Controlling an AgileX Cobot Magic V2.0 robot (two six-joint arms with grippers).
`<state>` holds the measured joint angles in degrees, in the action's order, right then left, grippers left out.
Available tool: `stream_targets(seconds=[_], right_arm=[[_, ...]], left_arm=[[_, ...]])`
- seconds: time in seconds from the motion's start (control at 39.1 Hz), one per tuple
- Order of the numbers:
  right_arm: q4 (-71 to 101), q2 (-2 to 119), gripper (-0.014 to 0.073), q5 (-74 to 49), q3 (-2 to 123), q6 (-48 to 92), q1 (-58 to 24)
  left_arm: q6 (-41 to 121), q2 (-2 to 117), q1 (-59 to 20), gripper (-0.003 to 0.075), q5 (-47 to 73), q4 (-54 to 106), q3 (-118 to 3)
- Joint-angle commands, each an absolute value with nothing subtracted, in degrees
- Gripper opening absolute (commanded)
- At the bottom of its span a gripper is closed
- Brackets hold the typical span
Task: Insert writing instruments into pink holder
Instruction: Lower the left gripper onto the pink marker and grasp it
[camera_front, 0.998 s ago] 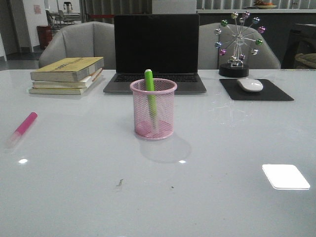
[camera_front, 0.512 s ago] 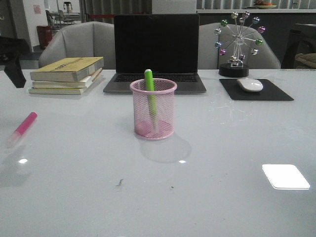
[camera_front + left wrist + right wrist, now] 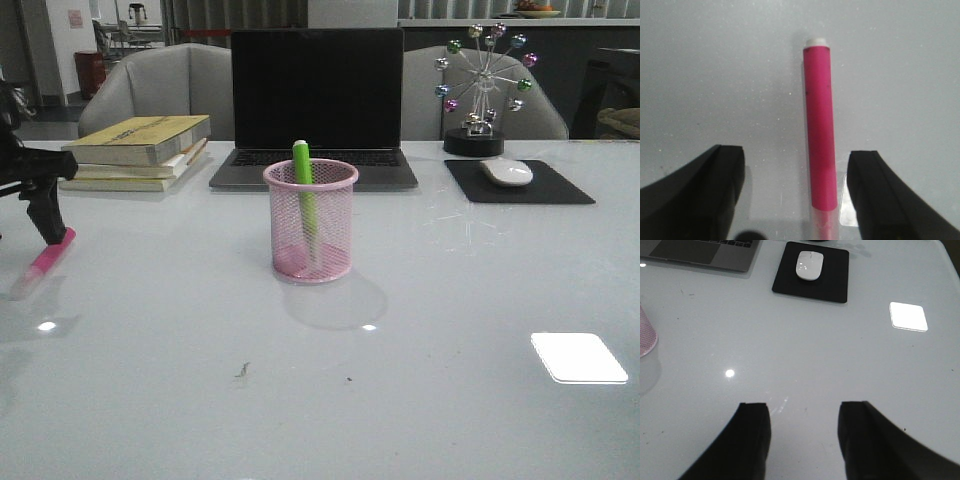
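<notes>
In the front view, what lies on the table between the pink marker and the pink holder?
Nothing: the front view shows only bare table between the pink marker and the pink holder.

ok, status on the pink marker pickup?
Left hand open, straddling pink marker flat on table. Right hand open, idle. Green marker in pink holder. Nothing in the way.

Left gripper point(image 3: 796, 200) part open, fingers straddling the pink marker point(image 3: 819, 130); bare table point(image 3: 200, 400) on both sides of the marker, nothing crowding it. Books point(image 3: 135, 152) sit just behind that spot. Pink holder point(image 3: 311, 220) stands alone mid-table, mouth partly taken by the upright green marker point(image 3: 303, 180); laptop point(image 3: 317, 105) close behind it. Right gripper point(image 3: 801, 440) over bare table; mouse point(image 3: 810, 264) on its pad point(image 3: 835, 285) well apart.
</notes>
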<state>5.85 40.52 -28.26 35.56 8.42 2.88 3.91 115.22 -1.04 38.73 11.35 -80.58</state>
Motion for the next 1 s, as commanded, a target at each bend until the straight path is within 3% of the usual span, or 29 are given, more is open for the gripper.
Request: stream_targets(seconds=[0.0, 0.44, 0.56, 0.79, 0.97], right_arm=[[5.71, 40.26, 0.0434, -25.18, 37.19, 8.54, 3.19], [5.71, 40.26, 0.0434, -26.97, 37.19, 8.54, 3.19], [5.71, 40.26, 0.0434, -26.97, 37.19, 8.54, 3.19], [5.71, 40.26, 0.0434, -26.97, 37.19, 8.54, 3.19], [5.71, 40.26, 0.0434, -26.97, 37.19, 8.54, 3.19]], left_arm=[[3.84, 113.19, -1.67, 0.0498, 37.02, 12.36, -82.33], [3.84, 115.93, -2.27, 0.0491, 36.63, 11.36, -82.33], [3.84, 116.73, -2.27, 0.0397, 38.18, 11.36, -82.33], [3.84, 117.21, -2.27, 0.0093, 41.24, 10.51, -82.33], [3.84, 117.21, -2.27, 0.0099, 42.01, 10.51, -82.33]])
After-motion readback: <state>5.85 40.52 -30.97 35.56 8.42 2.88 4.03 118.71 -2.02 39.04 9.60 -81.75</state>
